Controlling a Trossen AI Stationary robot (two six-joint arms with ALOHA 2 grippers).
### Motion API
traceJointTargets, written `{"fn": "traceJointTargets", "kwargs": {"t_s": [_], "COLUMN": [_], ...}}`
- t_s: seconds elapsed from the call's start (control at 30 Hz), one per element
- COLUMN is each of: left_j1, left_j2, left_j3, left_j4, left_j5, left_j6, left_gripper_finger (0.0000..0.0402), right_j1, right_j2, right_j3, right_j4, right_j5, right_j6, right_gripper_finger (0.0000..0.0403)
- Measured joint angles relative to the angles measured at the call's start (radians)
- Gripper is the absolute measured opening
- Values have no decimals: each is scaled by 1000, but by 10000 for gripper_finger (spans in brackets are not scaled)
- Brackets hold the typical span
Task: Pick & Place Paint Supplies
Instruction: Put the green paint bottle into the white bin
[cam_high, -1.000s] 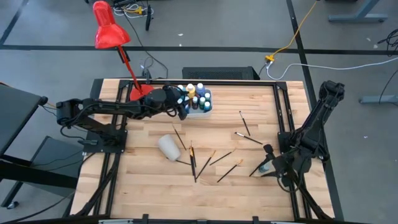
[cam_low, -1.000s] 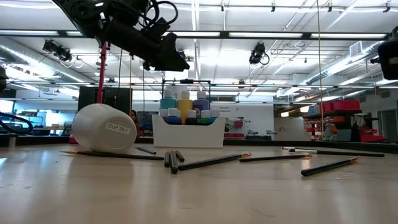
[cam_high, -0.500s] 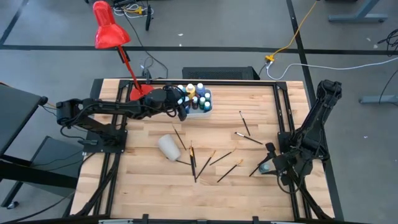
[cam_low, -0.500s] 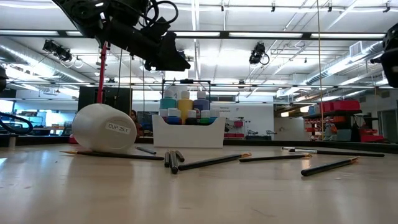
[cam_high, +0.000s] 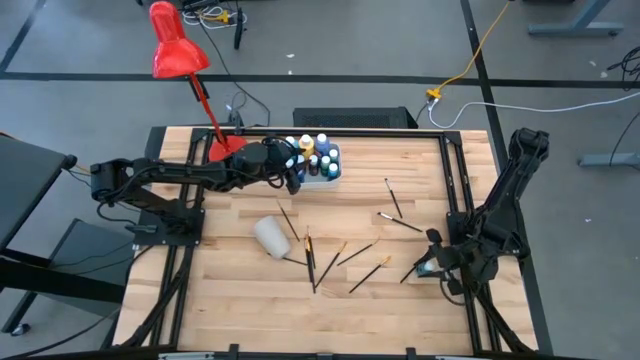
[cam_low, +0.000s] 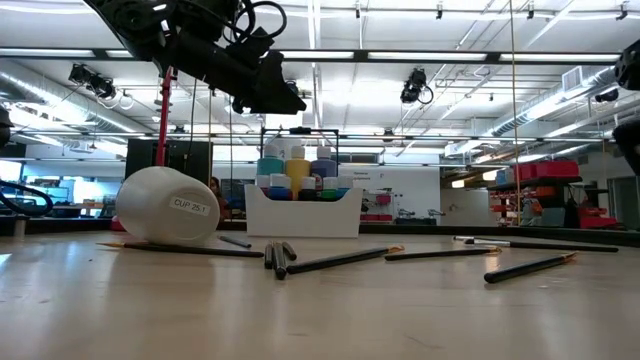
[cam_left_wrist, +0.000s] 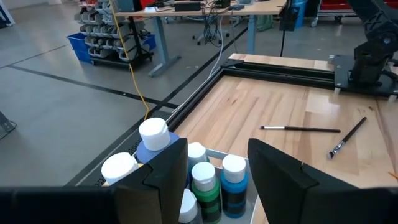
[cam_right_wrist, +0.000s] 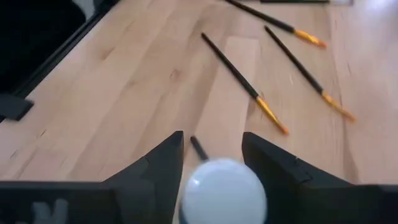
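Left gripper (cam_high: 296, 170), jaws parted and empty, hangs over the white tray (cam_high: 329, 178) of paint bottles (cam_high: 316, 155) near the tabletop's far edge. Right gripper (cam_high: 432, 266), at the right edge, clasps a white-capped bottle (cam_right_wrist: 222, 190). Paintbrushes (cam_high: 310, 257) and a tipped white cup (cam_high: 271, 237) lie mid-table; red lamp (cam_high: 176, 45) at the far left corner.

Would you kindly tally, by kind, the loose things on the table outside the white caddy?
Paintbrushes: about 9, some overlapping
Cup, tipped over: 1
White-capped paint bottle at the right claw: 1
Total: about 11
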Motion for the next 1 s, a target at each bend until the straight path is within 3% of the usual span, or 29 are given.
{"fn": "traceJointTargets", "kwargs": {"t_s": [0.1,0.27,0.53,0.73,0.9,0.97,1.0], "left_j1": [0,0,0,0,-1,-1,-1], "left_j2": [0,0,0,0,0,0,0], "left_j3": [0,0,0,0,0,0,0], "left_j4": [0,2,14,13,13,13,14], "left_j5": [0,0,0,0,0,0,0], "left_j6": [0,-2,-9,-11,-11,-11,-11], "left_gripper_finger": [177,177,177,177,177,177,177], "right_j1": [0,0,-1,-29,-161,-253,-307], "right_j2": [-1,0,0,0,2,2,2], "right_j3": [-63,-101,-101,-100,-99,-99,-99], "right_j4": [120,249,404,823,1293,1399,1409], "right_j5": [5,-4,151,420,659,665,612], "right_j6": [-16,-222,-359,-733,-926,-935,-935], "right_gripper_finger": [148,136,146,140,142,143,143]}}
